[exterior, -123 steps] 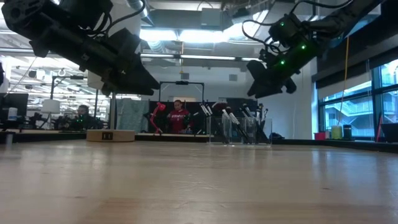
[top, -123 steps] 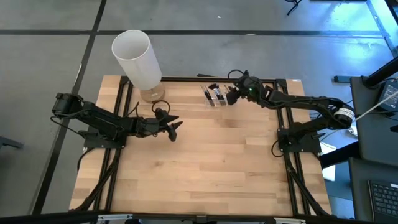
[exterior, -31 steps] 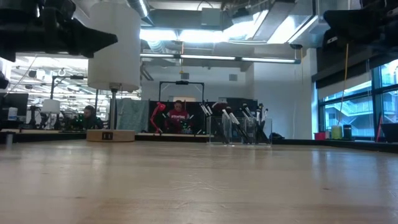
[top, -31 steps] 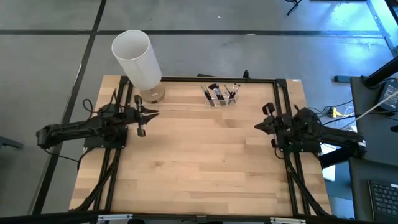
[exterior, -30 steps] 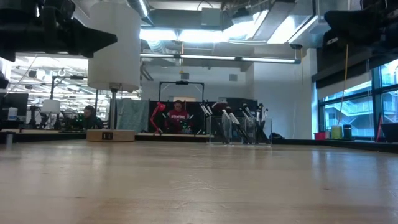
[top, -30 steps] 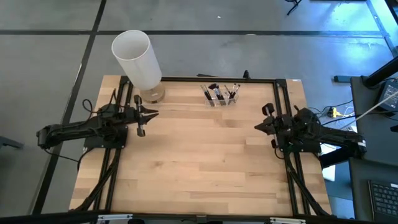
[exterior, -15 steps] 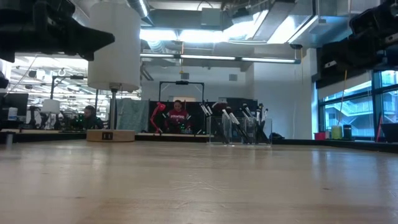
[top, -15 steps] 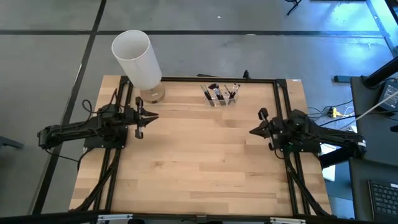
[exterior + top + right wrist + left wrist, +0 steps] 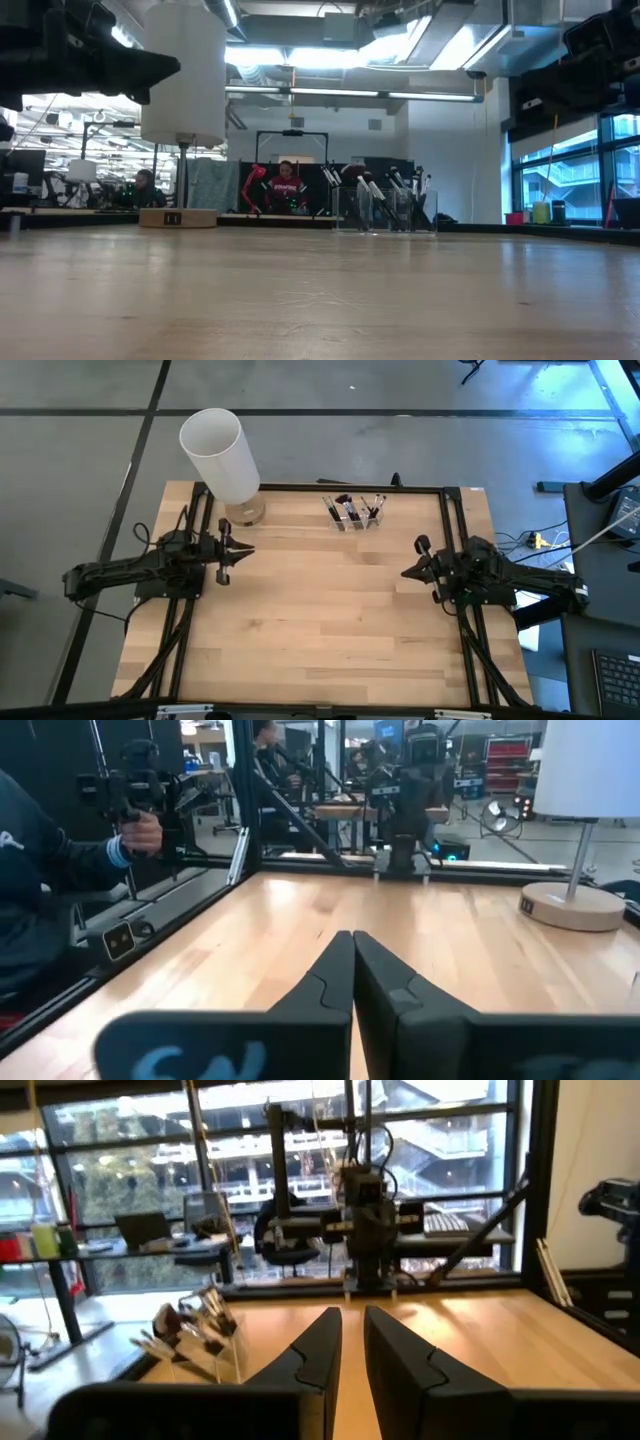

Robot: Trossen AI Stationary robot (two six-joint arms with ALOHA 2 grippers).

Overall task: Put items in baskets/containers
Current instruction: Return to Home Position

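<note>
- While my left arm lies folded over the table's (image 9: 320,630) left edge, my left gripper (image 9: 244,549) hangs above the wood near that edge. It points toward the table's middle and holds nothing.
- Its 2 fingers (image 9: 318,1345) stand slightly apart: the left wrist view shows a narrow strip of tabletop between them.
- At the back left corner a tall white cylinder (image 9: 220,452) rises on a thin stem from a round wooden base (image 9: 246,513).
- Further right along the back edge stands 1 clear plastic organizer (image 9: 356,523), well apart from both of my grippers. The black-handled makeup brushes (image 9: 347,507) stand inside it, leaning at angles; I cannot count them.
- From table height the organizer sits upright at the far edge, with the brushes fanning above its rim.
- My right gripper (image 9: 404,573) hangs above the right side of the table, pointing toward the middle and empty. Its 2 fingers (image 9: 330,982) are pressed together with no gap.
- Beyond the table, my right wrist view catches a person's dark sleeve (image 9: 45,890) and a hand (image 9: 142,830) gripping a dark device.
</note>
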